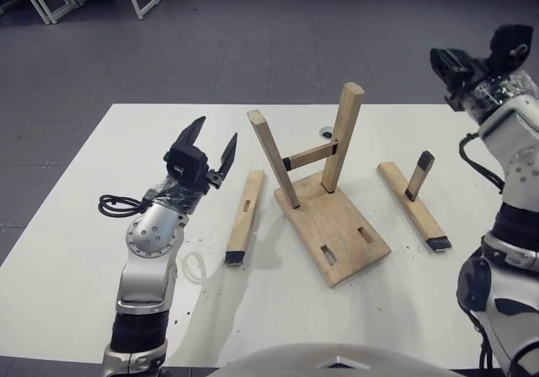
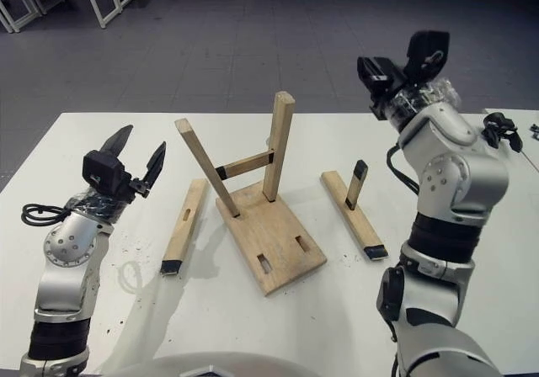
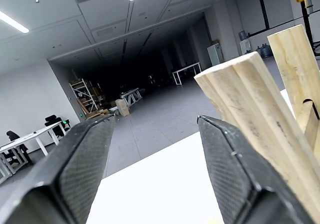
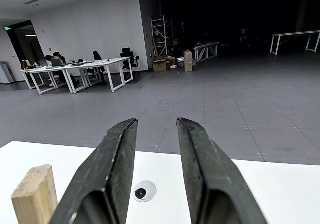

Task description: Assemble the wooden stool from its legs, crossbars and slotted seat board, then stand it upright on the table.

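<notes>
A white table (image 1: 76, 225) holds a half-built wooden stool, with both arms lifted clear of it. The left gripper (image 1: 216, 131) hangs above the table, fingers spread wide and holding nothing. Just to its right a loose slotted leg (image 1: 245, 217) lies flat, its long axis running away from the robot and its dark-capped end nearest. Further right is the seat board (image 1: 341, 241), flat on the table with its long axis angled away and toward the left gripper. Two legs stand in the board's far slots, the left leg (image 1: 274, 158) leaning toward the left gripper and the right leg (image 1: 343, 137) nearly upright, and a crossbar (image 1: 312, 156) joins them. Two near slots (image 1: 328, 255) are unfilled. Between the board and the right gripper lies another leg (image 1: 413, 204), flat, pointing away, with a short crossbar (image 1: 418, 175) standing up from its slot. The right gripper (image 4: 156, 121) is raised high at the far right, its fingers parted and gripping nothing. The second leg pair appears to be the step in hand. The next move probably calls for the right gripper to drop onto the leg that holds the short crossbar.
</notes>
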Available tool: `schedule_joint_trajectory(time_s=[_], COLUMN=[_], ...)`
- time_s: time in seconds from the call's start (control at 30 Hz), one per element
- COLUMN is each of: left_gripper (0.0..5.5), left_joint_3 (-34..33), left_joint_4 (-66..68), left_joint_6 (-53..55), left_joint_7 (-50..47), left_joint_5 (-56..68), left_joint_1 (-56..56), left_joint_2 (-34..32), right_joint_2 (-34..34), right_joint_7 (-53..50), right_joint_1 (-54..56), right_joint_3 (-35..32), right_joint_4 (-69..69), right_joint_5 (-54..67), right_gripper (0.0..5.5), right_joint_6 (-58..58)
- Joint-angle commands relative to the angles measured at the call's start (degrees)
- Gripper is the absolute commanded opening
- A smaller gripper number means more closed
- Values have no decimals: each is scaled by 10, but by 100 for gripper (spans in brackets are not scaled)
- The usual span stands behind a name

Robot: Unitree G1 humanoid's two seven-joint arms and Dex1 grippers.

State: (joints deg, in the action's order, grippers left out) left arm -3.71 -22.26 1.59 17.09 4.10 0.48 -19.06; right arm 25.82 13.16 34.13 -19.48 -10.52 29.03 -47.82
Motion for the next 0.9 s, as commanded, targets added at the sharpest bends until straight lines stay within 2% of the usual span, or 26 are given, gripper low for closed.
schedule_joint_trajectory(time_s=[0.03, 0.13, 0.23, 0.43, 0.8, 0.9], left_gripper=[303, 303, 303, 303, 303, 303], left_joint_3=[9, 6, 6, 9, 11, 11], left_joint_4=[-18, -20, -19, -11, 2, 3], left_joint_6=[0, -8, -13, -19, -20, -19], left_joint_7=[-9, -11, -14, -15, -6, -6], left_joint_5=[-12, -16, -19, -22, -16, -15], left_joint_1=[33, 56, 66, 73, 73, 75], left_joint_2=[10, 11, 15, 18, 16, 17], right_joint_2=[33, 54, 63, 59, 46, 34], right_joint_7=[28, 61, 92, 140, 124, 106], right_joint_1=[-128, -233, -308, -443, -479, -469], right_joint_3=[-24, -53, -55, -15, 60, 73], right_joint_4=[-69, -88, -82, -54, -47, -26], right_joint_5=[-4, -8, -18, -62, -123, -142], right_gripper=[144, 144, 184, 286, 473, 473], right_joint_6=[3, 20, 47, 112, 146, 154])
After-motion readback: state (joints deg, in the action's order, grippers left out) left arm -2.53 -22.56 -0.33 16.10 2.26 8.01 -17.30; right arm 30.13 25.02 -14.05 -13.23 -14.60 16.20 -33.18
